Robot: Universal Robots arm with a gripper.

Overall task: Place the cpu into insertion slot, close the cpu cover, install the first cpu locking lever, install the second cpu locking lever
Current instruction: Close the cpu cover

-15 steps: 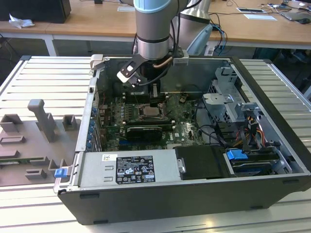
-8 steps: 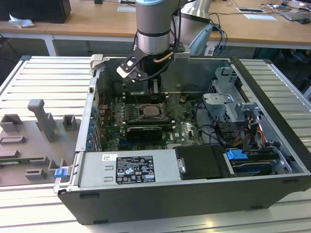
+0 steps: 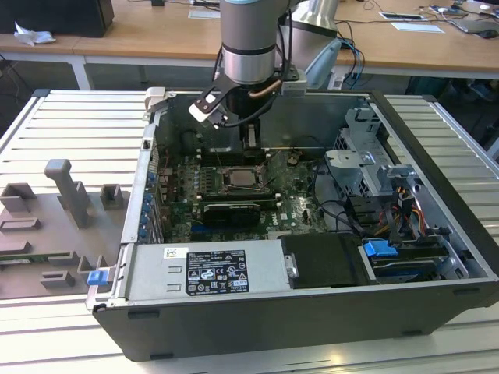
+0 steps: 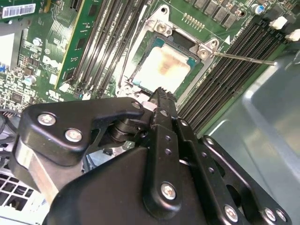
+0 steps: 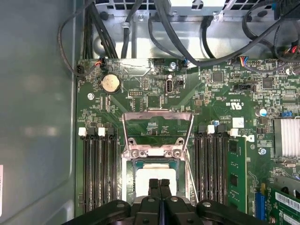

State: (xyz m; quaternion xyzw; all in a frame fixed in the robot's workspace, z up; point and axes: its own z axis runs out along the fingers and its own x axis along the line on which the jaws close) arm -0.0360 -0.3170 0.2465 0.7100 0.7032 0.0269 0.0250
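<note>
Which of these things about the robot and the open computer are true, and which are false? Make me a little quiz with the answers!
1. The cpu sits in the insertion slot. True.
2. The cpu cover lies shut flat over the cpu. False: it stands open, and the green circuit board shows through its window.
3. The gripper has its fingers spread wide apart. False: they are closed together, over the cpu.
4. Long black memory slots run along both sides of the insertion slot. True.
5. A round coin battery sits on the green circuit board. True.
</note>
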